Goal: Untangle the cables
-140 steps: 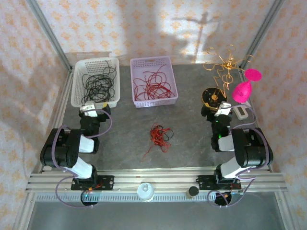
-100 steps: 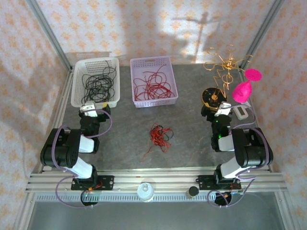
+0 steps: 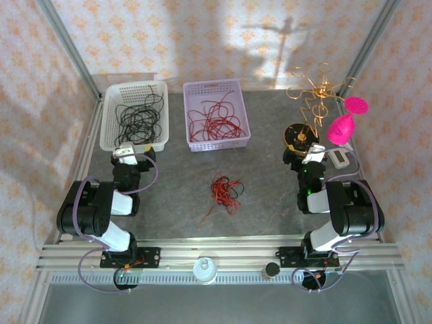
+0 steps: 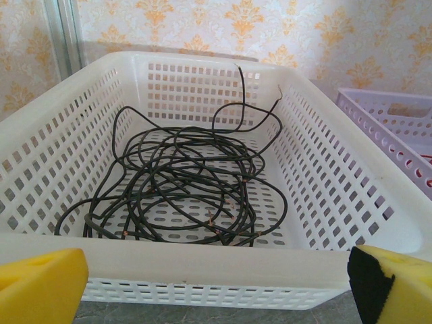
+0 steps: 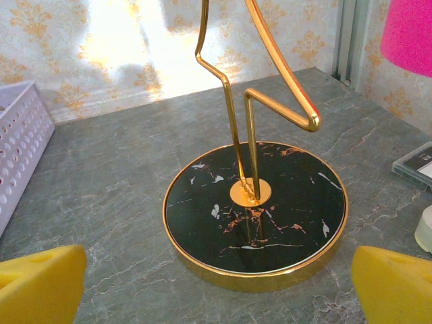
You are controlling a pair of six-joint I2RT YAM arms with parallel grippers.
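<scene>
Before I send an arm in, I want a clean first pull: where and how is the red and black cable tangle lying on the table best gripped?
Probably the loose red strand trailing from the tangle toward the near-left. It lies flat and alone on the table, so come straight down from above and pinch across it.

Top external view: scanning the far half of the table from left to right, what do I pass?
White perforated plastic basket holding black cables → lilac perforated plastic basket holding red cables → round black marbled base of the gold wire ornament → bright pink cup-shaped object.
</scene>
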